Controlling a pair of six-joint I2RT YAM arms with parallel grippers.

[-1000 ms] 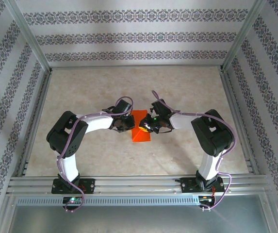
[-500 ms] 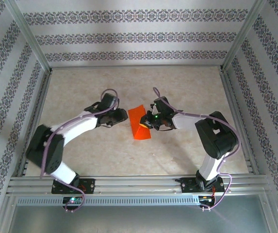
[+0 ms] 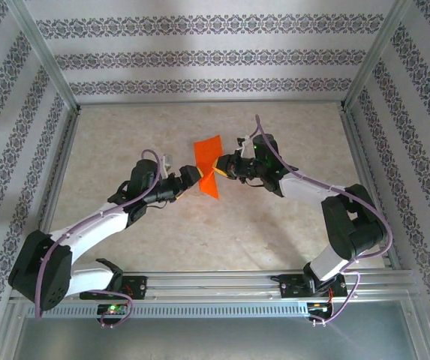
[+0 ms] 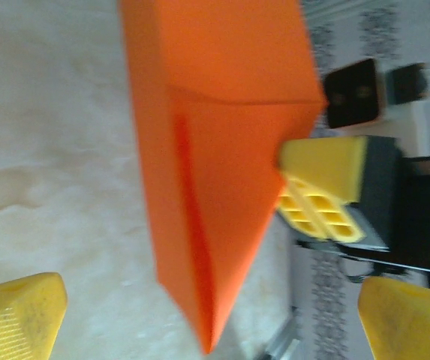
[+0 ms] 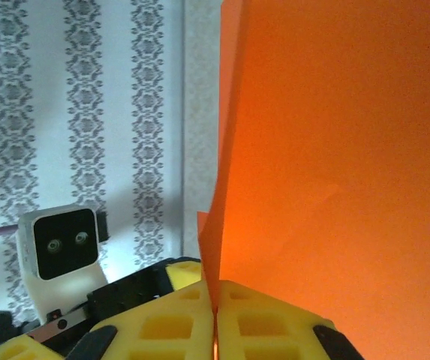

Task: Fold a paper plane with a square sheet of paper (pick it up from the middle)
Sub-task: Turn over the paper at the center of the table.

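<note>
Folded paper (image 3: 208,159) over a beige marbled table (image 3: 275,221).
The right gripper (image 3: 219,167) pinches it; the left gripper (image 3: 190,177) gapes wide; patterned walls (image 3: 199,56) surround.

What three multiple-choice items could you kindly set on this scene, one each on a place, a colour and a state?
1. Where is the paper sheet?
A. between the left gripper and the right gripper
B. flat beside the arm bases
C. in the far left corner

2. What colour are the right gripper's pads?
A. blue
B. yellow
C. black

3. How is the right gripper?
A. open
B. shut on nothing
C. shut on the paper sheet

Key:
1 A: the top view shows the sheet midway between the two grippers.
2 B: the right wrist view shows yellow pads.
3 C: those pads meet on a fold midway along the sheet's side.
</note>
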